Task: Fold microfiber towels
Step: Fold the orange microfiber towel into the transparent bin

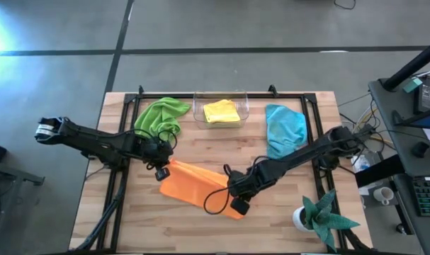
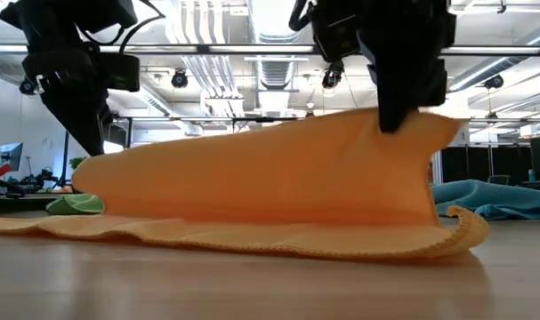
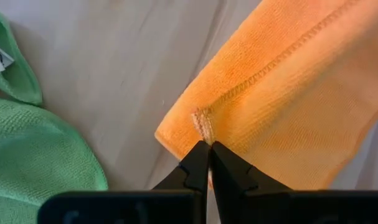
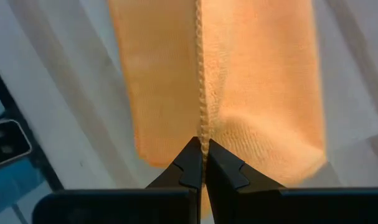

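While the orange towel (image 1: 197,185) is being lifted by two of its corners at the middle of the table (image 1: 165,230), one edge is being raised off the wood so that it can be carried over the rest of the cloth, which, judged from the low view, is being left flat on the boards as the bottom layer of a fold. The left gripper (image 1: 160,170) is being kept pinched tight on the corner nearest the green towel (image 1: 160,115), the stitched hem being caught right at the fingertips (image 3: 198,163) in the left wrist view. The right gripper (image 1: 237,202) is being held clamped on the opposite corner, the seam being seen running straight into its closed tips in the right wrist view. A corner grip at both ends is probably being used so that the raised edge is being kept taut and even between the arms. The remaining towels are being left out of the way along the far side: the green one heaped at the left, the yellow towel (image 1: 221,111) sitting inside a clear tub (image 1: 245,106), and the blue towel (image 1: 284,127) lying to the right. A potted plant (image 1: 318,214) is standing at the near right corner, well apart from the work.
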